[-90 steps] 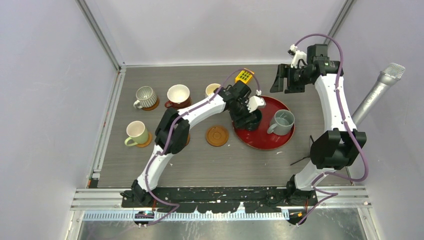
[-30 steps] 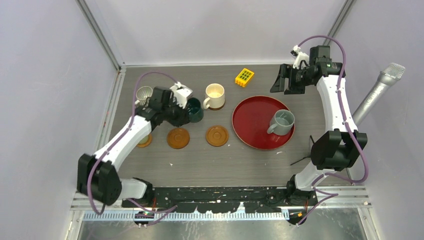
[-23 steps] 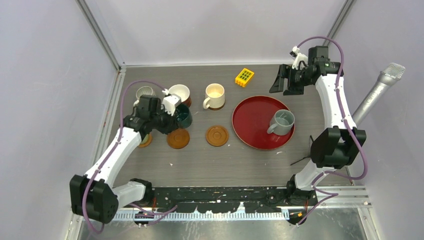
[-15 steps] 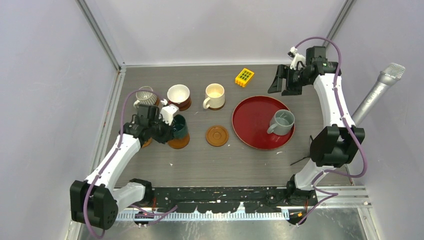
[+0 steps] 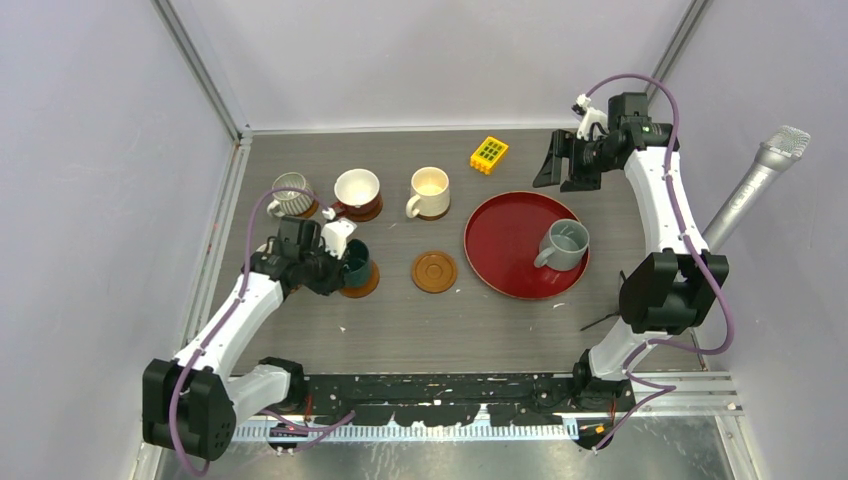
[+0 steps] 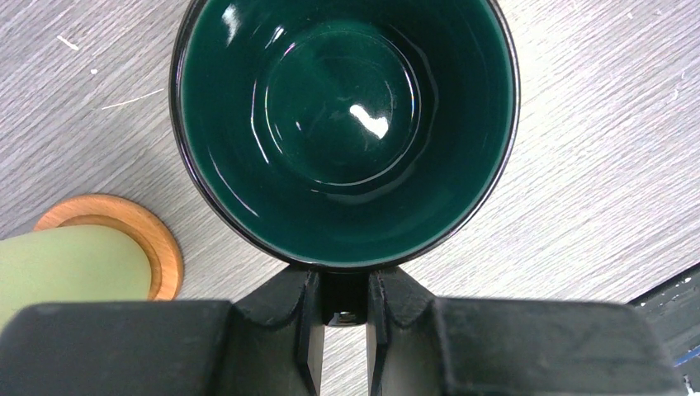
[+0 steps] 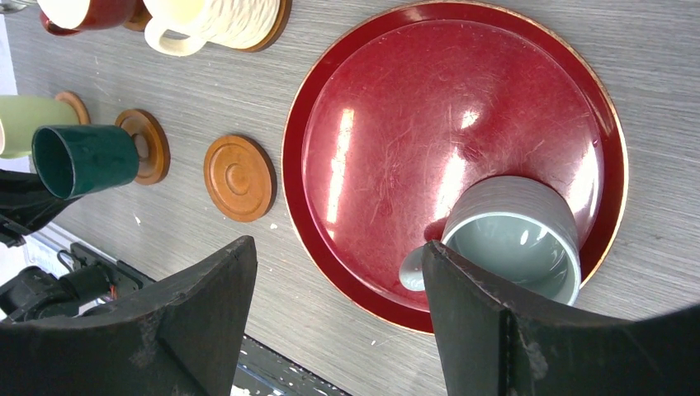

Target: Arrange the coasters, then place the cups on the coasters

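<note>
Beyond the left tool [image 5: 338, 266], toward the far side of the counter [image 5: 420, 330], a ribbed grey-white mug [image 5: 290, 195] sits on a coaster [image 5: 306, 210]. Just beside the tool's left finger, a pale green mug [image 6: 66, 264] stands on its own wooden disc [image 6: 124, 239]. The left tool is narrowed onto the handle of the dark teal mug [image 5: 357, 263], holding it upright with its mouth facing up. The mug's base is over another disc [image 5: 363, 286], but whether it rests there or hangs just above cannot be told.

Farther out from that tool stand a brown mug [image 5: 357, 190] and a cream mug [image 5: 430, 192], each on a coaster. To the tool's right lies a bare coaster [image 5: 434, 271], near the teal mug and just beside the red tray [image 5: 505, 270].

A yellow block [image 5: 489, 154] lies to the left of the right tool [image 5: 560, 165]. That tool hangs with its fingers spread wide, gripping nothing. Below it, on the tray's right part, sits the grey mug [image 5: 565, 243].
</note>
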Tool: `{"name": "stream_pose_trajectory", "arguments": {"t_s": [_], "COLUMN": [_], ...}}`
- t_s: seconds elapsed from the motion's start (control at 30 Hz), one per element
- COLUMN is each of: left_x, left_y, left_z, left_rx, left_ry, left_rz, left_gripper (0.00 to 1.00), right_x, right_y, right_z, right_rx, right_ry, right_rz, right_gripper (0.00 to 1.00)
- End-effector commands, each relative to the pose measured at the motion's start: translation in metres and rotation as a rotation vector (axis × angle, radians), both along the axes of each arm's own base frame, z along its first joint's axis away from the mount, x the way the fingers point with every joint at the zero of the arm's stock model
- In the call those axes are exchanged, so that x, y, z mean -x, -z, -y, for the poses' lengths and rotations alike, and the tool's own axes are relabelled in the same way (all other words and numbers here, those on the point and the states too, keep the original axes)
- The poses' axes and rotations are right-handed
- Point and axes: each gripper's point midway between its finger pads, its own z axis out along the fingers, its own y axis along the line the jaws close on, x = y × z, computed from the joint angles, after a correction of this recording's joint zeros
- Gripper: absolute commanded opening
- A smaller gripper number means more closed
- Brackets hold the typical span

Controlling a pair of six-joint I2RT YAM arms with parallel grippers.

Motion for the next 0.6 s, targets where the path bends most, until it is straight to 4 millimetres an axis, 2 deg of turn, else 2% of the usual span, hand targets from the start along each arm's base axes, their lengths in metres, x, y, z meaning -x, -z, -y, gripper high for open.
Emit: {"name": "stream_pose_trajectory", "arguments": {"t_s": [0.0, 0.57], "left_x": [-0.025, -0.025], "left_y": [-0.018, -0.003], "left_z": [0.005, 0.005], "left_rx": [0.032, 0.022], "left_ry": [-0.013, -0.017], "left_rz": [0.124, 0.074], "left_gripper": [0.0, 0.0], "right_x": [-0.001, 0.0], "right_y": [-0.008, -0.008], "right_z": [-0.002, -0.001], "right_rx": [-0.002, 0.004], "right_ry": [0.005, 0.007], "right_rz": [0.034, 0.035], "right_gripper": [0.78, 0.78]}}
